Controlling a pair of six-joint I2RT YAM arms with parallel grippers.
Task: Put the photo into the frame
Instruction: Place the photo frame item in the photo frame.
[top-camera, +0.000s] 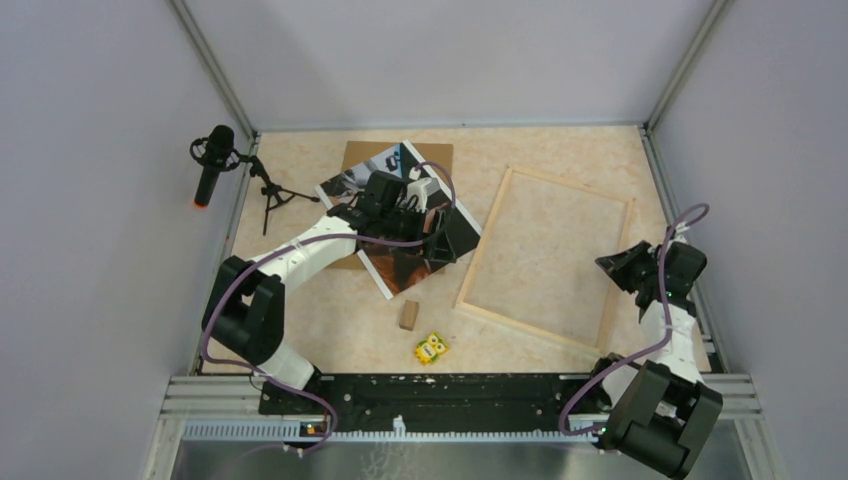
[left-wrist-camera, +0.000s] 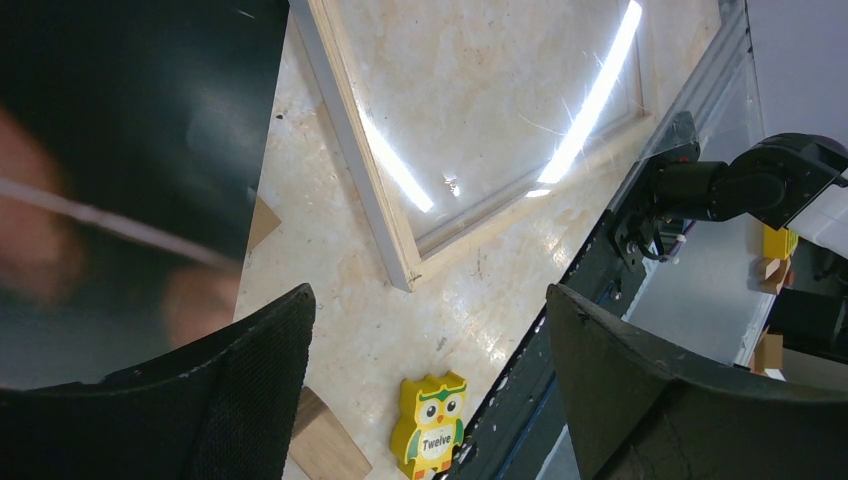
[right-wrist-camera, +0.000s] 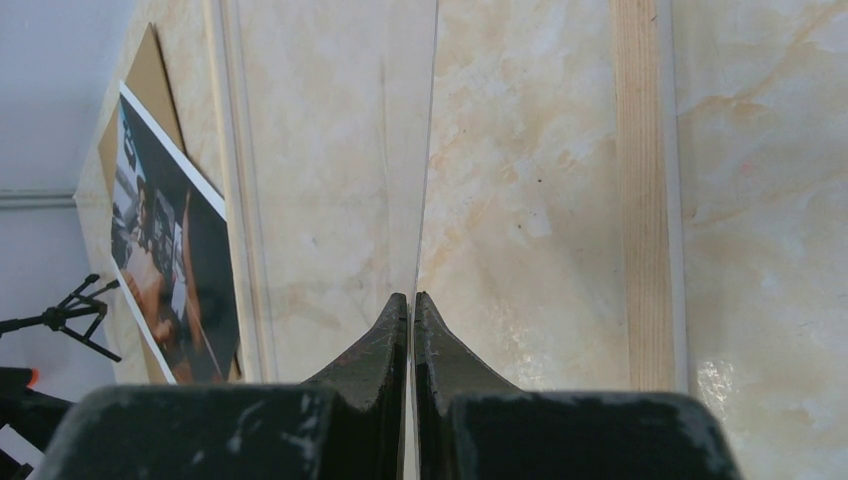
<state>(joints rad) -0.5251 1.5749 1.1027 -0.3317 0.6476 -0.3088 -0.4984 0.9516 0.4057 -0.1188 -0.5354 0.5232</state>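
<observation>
The photo (top-camera: 396, 270), a dark glossy print with a white border, lies at the back left, partly over a brown backing board (top-camera: 440, 155). My left gripper (top-camera: 435, 243) hovers over the photo's right corner, jaws wide open and empty (left-wrist-camera: 428, 295); the photo (left-wrist-camera: 120, 150) fills the left of the left wrist view. The pale wood frame (top-camera: 485, 236) lies flat at centre right; its corner shows in the left wrist view (left-wrist-camera: 370, 180). My right gripper (top-camera: 612, 265) sits at the frame's right strip (right-wrist-camera: 640, 200), shut (right-wrist-camera: 412, 297) on a thin clear sheet (right-wrist-camera: 426, 150) seen edge-on.
A yellow owl toy (top-camera: 431, 348) and a small wooden block (top-camera: 409, 314) lie near the front, between photo and frame. A microphone on a tripod (top-camera: 213, 160) stands at the far left. The black base rail (top-camera: 450, 390) runs along the near edge. Walls enclose the table.
</observation>
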